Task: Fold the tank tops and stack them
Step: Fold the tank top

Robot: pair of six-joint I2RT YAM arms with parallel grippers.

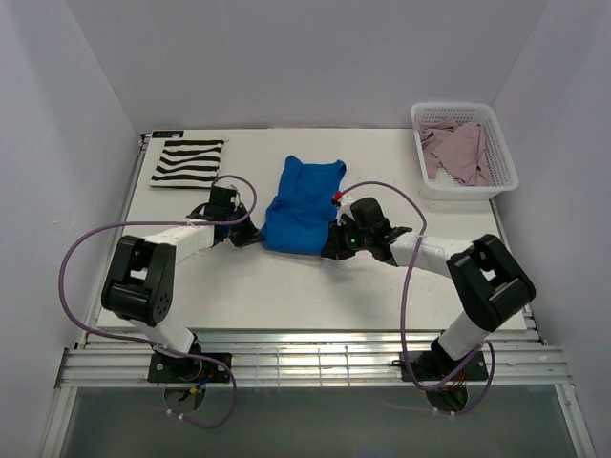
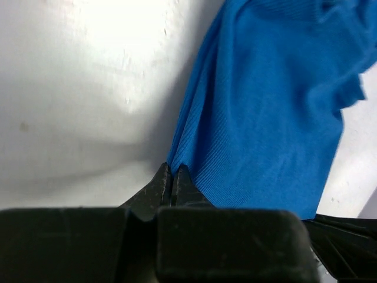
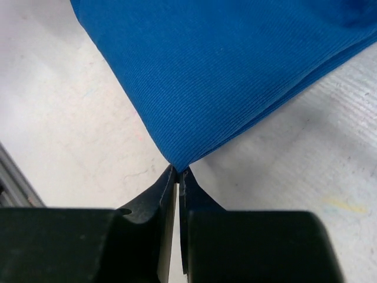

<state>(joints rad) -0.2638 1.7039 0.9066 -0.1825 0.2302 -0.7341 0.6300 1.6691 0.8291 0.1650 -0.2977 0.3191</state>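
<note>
Left gripper pinches left hem corner of blue tank top, right gripper the right corner; long axis runs away from both, straps farthest

No text, label, brand, number or sign can be read in any of the three views.
</note>
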